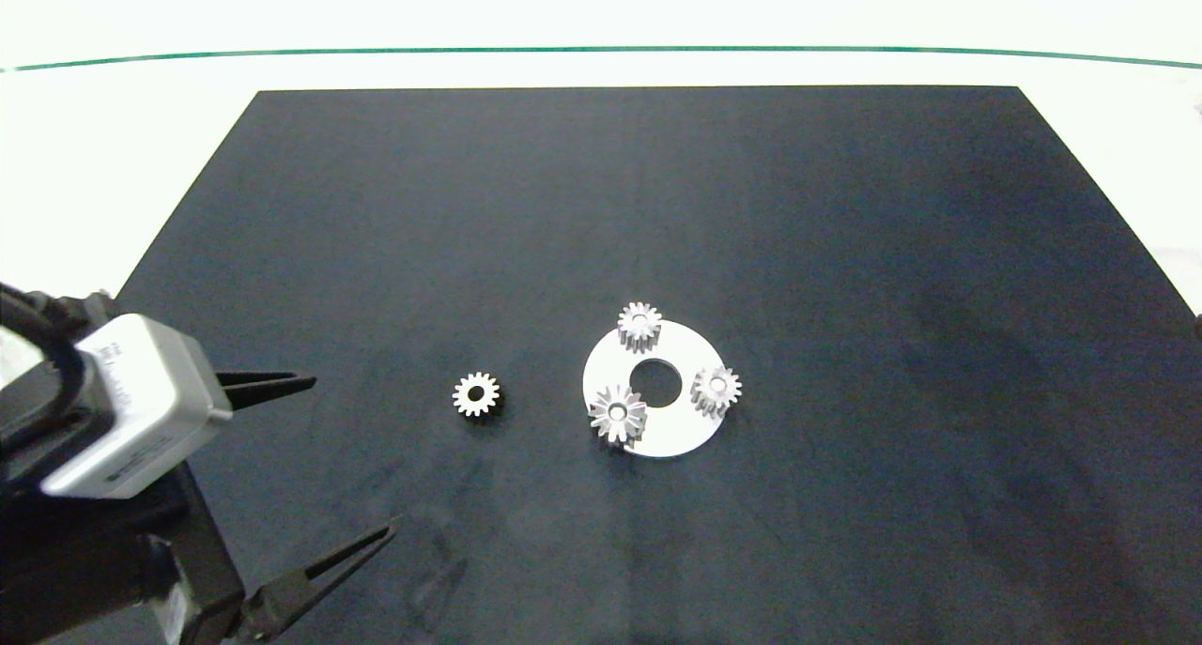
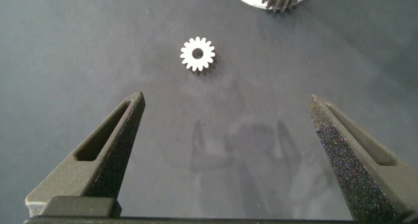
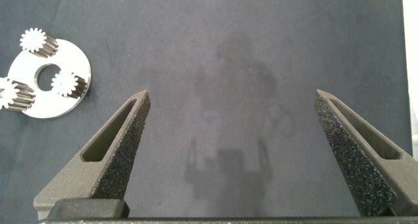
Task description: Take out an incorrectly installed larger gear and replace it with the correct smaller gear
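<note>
Sitting widest on the disc (image 1: 678, 429), the larger gear (image 1: 617, 413) gleams silver.

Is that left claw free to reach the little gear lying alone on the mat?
Probably yes. The left claw is open and the lone smaller gear lies just ahead of it on the bare dark mat, with nothing between them.

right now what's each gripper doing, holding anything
left gripper: open, empty, short of the loose smaller gear.
right gripper: open, empty, over bare mat.
</note>
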You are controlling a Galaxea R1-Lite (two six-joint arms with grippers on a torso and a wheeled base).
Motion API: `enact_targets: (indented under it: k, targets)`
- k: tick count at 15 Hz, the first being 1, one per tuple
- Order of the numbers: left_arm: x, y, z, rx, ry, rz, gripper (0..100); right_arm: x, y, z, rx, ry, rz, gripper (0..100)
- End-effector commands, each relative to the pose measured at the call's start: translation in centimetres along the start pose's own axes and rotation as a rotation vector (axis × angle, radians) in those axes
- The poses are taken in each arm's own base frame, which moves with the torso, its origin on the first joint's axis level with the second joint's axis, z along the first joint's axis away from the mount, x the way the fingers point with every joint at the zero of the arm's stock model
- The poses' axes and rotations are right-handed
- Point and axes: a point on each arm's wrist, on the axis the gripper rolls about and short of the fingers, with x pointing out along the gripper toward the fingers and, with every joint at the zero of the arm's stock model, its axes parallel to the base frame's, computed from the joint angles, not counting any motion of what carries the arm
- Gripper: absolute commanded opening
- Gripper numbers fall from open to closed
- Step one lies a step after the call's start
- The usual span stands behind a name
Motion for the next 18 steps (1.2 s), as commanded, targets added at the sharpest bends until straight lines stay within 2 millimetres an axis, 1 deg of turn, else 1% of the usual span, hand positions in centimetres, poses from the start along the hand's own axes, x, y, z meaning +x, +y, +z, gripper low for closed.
enact_targets:
  k: [1, 3, 5, 9, 13, 18]
  targets:
    - [3.2, -0.5, 1.8, 0.033, 0.043, -0.045, 100, -0.1, 0.0, 0.0, -0.001, -0.001, -0.002, 100]
    - [5.0, -1.2, 3.1, 0.059, 0.063, -0.055, 100, 0.0, 0.0, 0.0, 0.000, 0.005, -0.005, 100]
    - [6.4, -2.1, 3.9, 0.081, 0.074, -0.083, 100, 0.0, 0.0, 0.0, -0.001, 0.007, -0.001, 100]
    - [9.3, -3.4, 4.7, 0.102, 0.109, -0.123, 100, 0.0, 0.0, 0.0, -0.001, 0.004, -0.002, 100]
    - [12.2, -5.1, 6.1, 0.088, 0.119, -0.167, 100, -0.1, 0.0, 0.0, -0.001, 0.002, 0.000, 100]
    - [15.2, -5.6, 7.1, 0.085, 0.136, -0.158, 100, -0.1, 0.0, 0.1, -0.001, -0.002, 0.000, 100]
